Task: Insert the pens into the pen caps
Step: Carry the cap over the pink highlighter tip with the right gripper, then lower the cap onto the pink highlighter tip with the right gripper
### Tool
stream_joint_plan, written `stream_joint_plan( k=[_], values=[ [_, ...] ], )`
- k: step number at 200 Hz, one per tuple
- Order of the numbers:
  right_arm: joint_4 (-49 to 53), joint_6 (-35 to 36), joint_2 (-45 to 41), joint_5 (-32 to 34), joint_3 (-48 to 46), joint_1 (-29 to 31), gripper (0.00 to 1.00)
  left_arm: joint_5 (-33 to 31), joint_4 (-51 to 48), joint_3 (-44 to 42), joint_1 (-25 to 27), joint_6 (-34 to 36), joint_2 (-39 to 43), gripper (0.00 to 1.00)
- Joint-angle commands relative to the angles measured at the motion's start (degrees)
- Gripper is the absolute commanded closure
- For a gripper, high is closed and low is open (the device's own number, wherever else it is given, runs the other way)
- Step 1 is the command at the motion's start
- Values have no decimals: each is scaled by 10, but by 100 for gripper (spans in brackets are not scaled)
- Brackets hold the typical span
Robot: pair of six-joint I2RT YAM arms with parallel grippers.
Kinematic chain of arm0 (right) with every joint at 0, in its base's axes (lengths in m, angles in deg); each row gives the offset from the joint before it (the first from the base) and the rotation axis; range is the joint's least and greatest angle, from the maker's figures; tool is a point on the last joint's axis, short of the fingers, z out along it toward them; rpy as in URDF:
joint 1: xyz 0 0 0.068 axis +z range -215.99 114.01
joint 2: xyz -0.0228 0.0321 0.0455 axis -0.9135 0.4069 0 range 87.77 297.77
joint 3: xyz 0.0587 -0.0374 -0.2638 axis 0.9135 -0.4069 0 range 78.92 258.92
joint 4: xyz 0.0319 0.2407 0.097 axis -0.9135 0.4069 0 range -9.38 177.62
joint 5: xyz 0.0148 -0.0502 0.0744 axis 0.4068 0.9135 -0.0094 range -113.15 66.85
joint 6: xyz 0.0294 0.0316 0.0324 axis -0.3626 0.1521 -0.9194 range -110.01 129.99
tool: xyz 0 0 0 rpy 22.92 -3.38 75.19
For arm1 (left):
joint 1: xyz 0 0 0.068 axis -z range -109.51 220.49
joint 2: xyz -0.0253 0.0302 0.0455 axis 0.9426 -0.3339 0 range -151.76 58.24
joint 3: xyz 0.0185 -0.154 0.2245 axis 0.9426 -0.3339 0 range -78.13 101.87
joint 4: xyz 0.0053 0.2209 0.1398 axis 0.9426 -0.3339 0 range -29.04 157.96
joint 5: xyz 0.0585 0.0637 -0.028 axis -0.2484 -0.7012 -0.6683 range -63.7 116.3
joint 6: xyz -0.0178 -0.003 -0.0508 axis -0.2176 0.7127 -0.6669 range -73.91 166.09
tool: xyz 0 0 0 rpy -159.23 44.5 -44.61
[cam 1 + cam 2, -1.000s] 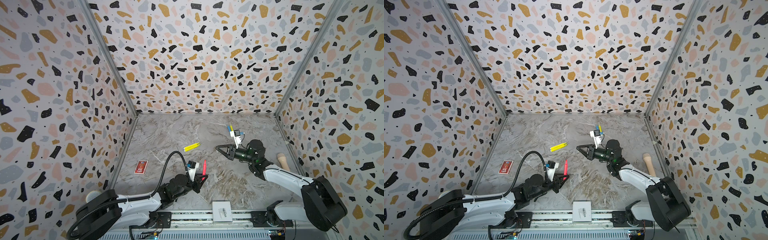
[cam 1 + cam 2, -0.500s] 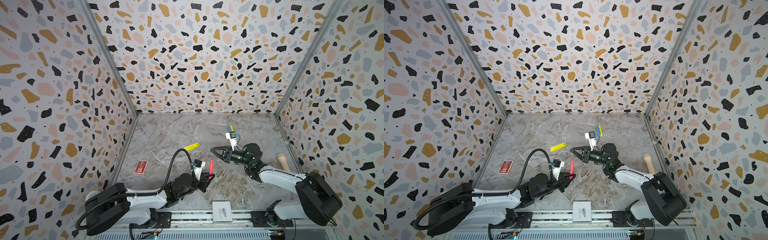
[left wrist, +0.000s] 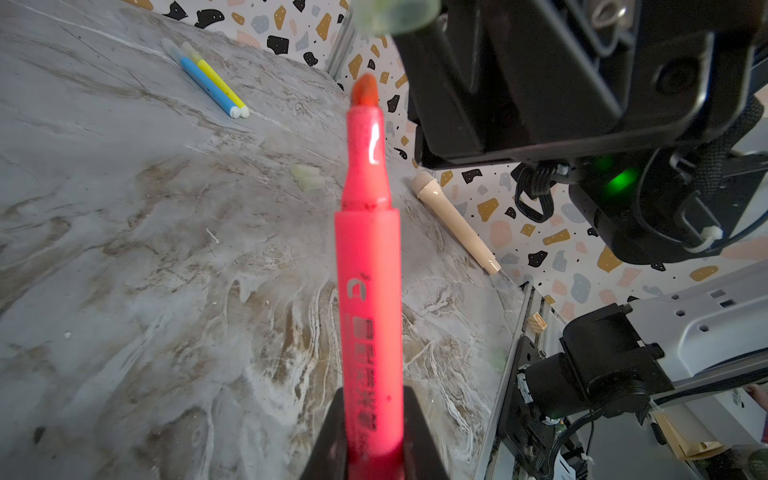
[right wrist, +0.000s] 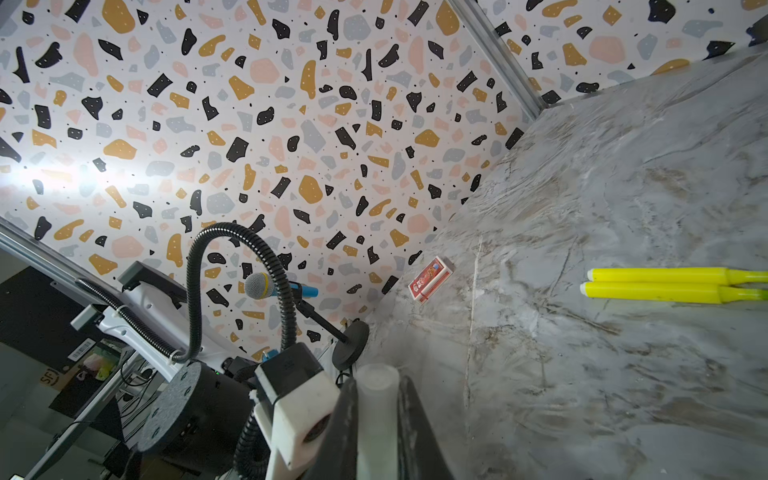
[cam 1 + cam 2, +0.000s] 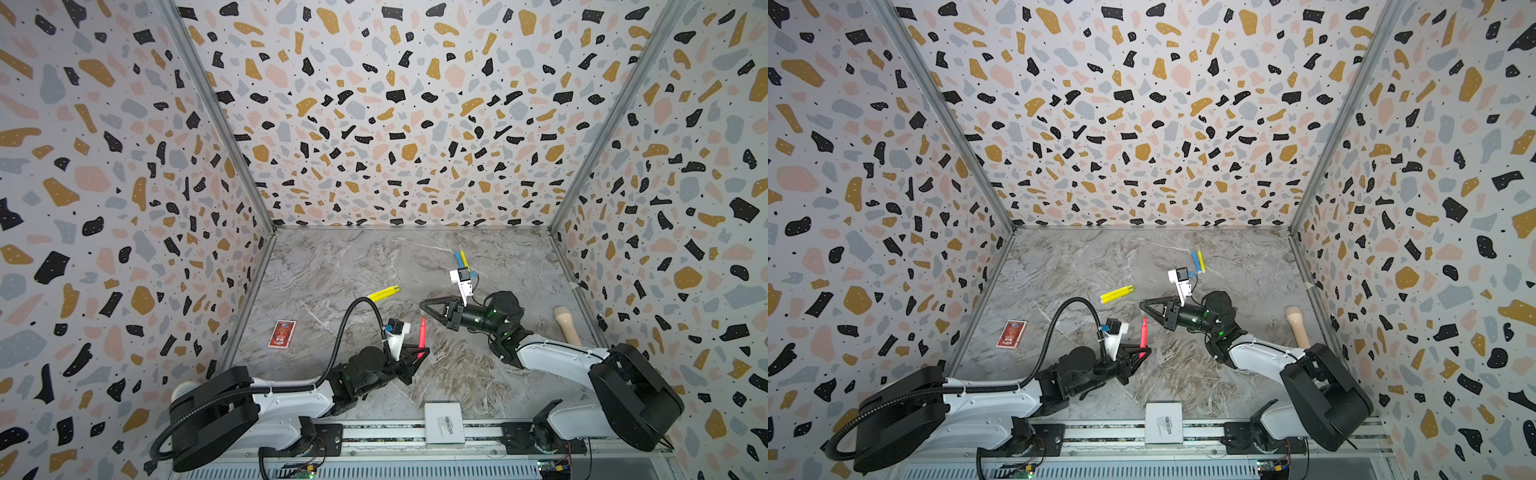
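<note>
Between the clenched jaws of the left gripper [image 5: 420, 353] stands the pink-red pen [image 5: 422, 331], tip up. The right gripper [image 5: 426, 306], jaws clamped on a clear pen cap [image 4: 376, 399], has moved in since a second ago; cap now just beyond the tip, apart. Judged: alignment near, insertion pending.

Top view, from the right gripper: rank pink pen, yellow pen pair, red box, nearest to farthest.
1. pink pen, upright in the left gripper, tip by the right gripper and its pen cap.
2. yellow pen pair, lying farther left.
3. red box, far left by the wall.
</note>
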Motion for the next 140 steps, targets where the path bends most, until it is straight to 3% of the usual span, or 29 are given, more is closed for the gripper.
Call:
stream_joint_plan(
  k=[1, 140],
  values=[
    [-24, -5, -6, 2, -5, 3, 95, -12, 20, 19, 3, 5, 14, 100],
    [-72, -8, -14, 17, -52, 47, 91, -21, 19, 18, 3, -2, 50, 100]
  ],
)
